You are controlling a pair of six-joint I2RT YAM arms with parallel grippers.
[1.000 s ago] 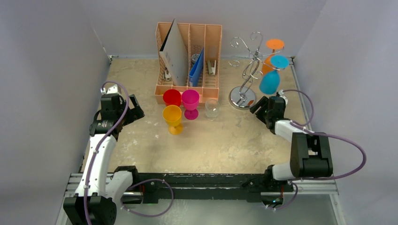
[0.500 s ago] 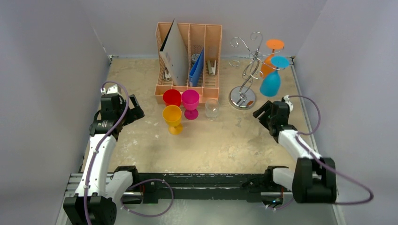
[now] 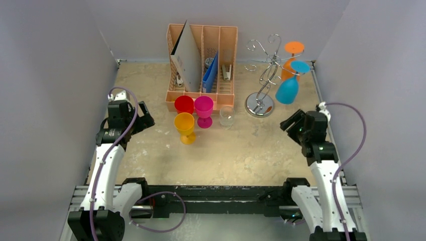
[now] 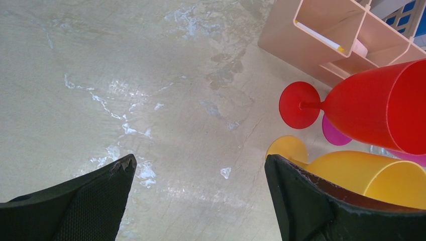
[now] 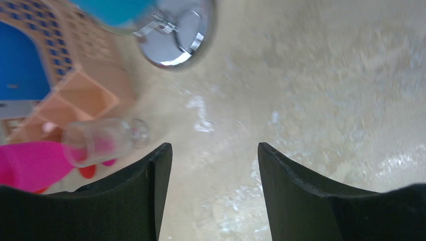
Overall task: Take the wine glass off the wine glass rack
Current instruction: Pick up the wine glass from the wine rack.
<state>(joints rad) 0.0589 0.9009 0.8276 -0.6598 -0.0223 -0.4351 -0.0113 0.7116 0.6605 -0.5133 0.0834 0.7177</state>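
1. Hanging bowl-down on the right side of the wine glass rack (image 3: pixel 264 70), the blue wine glass (image 3: pixel 288 90) has its foot caught in a wire loop. Its bowl is just right of the rack's shiny disc base (image 3: pixel 259 105).
2. I see an orange wine glass (image 3: pixel 290 59) hung the same way just beyond the blue one, on the far side. Both are on the rack.
3. The rack stands at the far right of the table (image 3: pixel 241 150), just right of the peach organiser (image 3: pixel 202 60).
4. My right gripper (image 3: pixel 290 122) sits on the near side of the rack, close to the blue glass but clear of it. Its jaws are spread wide and hold nothing. My right wrist view shows bare table between the fingers, with the disc base and the blue bowl at the top edge.
5. My left gripper (image 3: pixel 145 119) is well apart, at the left side of the table. It is also spread wide and empty, with only table between the fingers.
6. Between the two arms, near the organiser's front, stand a red cup (image 3: pixel 184 104), a magenta cup (image 3: pixel 204 108) and a yellow cup (image 3: pixel 185 125). A small clear glass (image 3: pixel 226 116) stands just right of them.
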